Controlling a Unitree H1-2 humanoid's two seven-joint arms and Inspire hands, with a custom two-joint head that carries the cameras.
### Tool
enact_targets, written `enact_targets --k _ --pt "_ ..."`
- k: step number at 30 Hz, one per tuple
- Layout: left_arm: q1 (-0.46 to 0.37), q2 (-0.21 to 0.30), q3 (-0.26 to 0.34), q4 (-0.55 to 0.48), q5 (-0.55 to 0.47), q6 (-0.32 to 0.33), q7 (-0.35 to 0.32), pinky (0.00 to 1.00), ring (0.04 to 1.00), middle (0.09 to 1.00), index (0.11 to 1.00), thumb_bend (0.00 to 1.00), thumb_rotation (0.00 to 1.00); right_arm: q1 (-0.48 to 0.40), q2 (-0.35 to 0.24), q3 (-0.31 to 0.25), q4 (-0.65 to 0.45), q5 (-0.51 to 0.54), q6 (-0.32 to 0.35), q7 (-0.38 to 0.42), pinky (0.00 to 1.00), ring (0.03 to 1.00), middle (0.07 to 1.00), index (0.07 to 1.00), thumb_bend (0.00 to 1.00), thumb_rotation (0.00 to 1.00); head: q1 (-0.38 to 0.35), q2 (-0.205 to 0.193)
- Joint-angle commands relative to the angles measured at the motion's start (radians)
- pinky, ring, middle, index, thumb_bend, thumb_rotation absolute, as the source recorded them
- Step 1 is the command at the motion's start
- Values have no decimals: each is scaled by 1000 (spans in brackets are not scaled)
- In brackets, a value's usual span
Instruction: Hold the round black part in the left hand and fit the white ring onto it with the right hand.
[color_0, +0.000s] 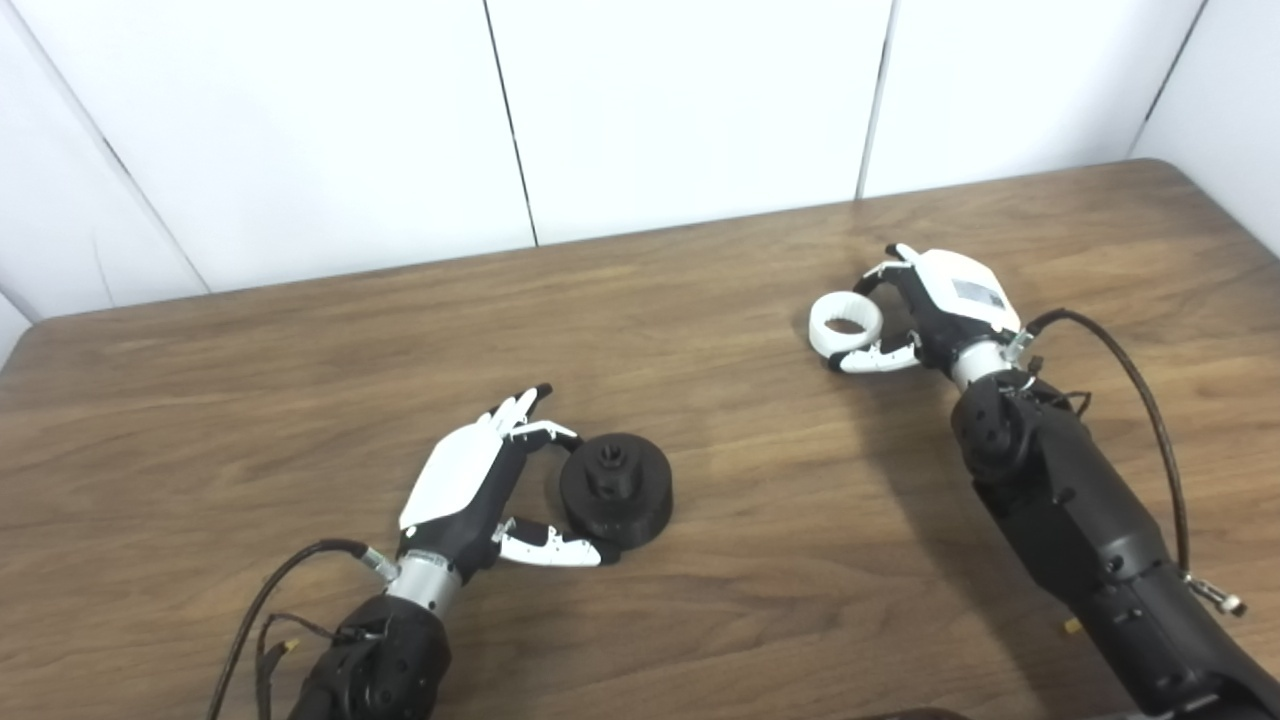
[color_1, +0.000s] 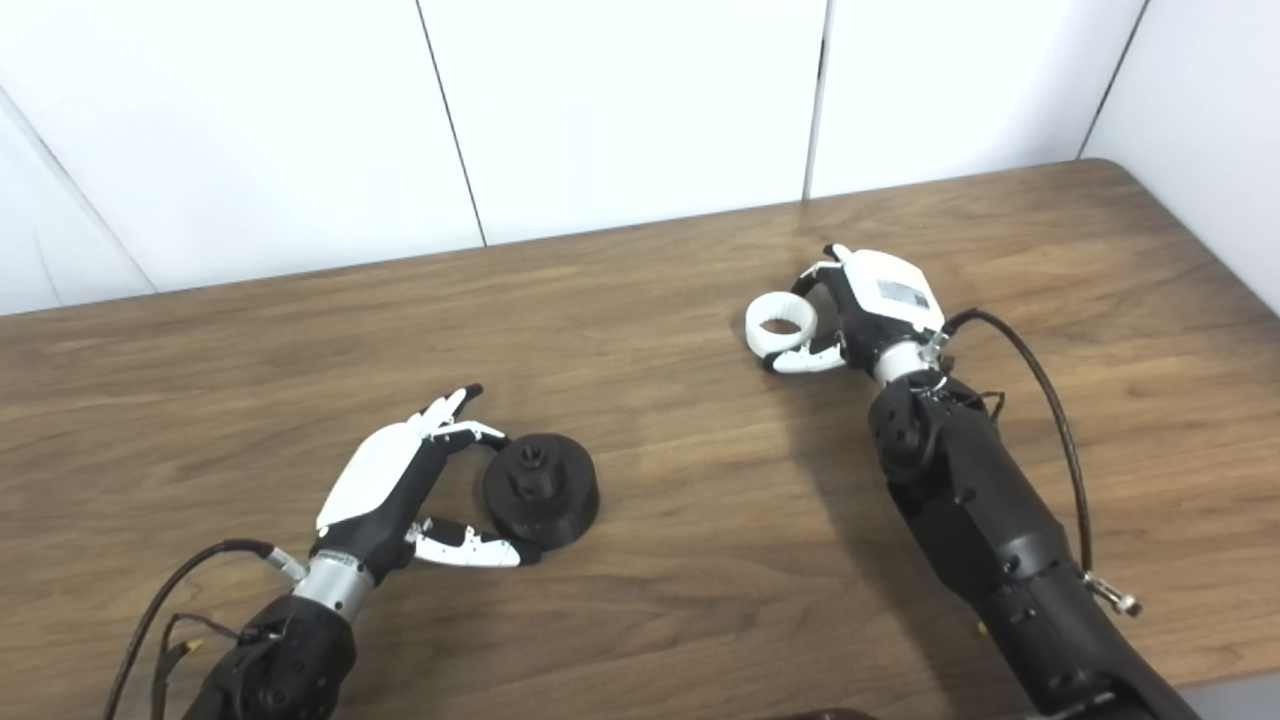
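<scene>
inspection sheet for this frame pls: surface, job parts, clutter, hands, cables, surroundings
Surface: brown wooden table, rounded far right corner, no damage seen.
Job's things: round black part lies flat on the table, central socket facing up; white ring far off to its right, not fitted.
Clutter: nothing seen.
Hands: left hand curled around the black part's left side, fingers and thumb at its rim, part not lifted. Right hand has fingers and thumb around the white ring; a firm hold cannot be confirmed.
Cables: black cable loops off the right wrist; another cable at the left wrist.
Surroundings: white wall panels with dark seams.
</scene>
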Motion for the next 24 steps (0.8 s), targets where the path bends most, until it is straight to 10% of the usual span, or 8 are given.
enact_targets --k 1,5,24 --pt "-32 6 11 -43 8 -9 12 1000 1000 1000 636 959 320 -17 -15 -16 -11 -2 -33 -46 832 876 893 601 775 201 0 2" --pt "-32 6 10 -43 12 -10 11 1000 1000 1000 639 953 337 -10 -11 -19 -16 11 -49 -71 859 871 884 499 534 150 1 1" --pt "-34 -4 11 -42 14 -12 17 1000 1000 1000 636 952 313 -5 -6 -20 -24 30 -81 -125 869 853 866 492 519 148 8 9"
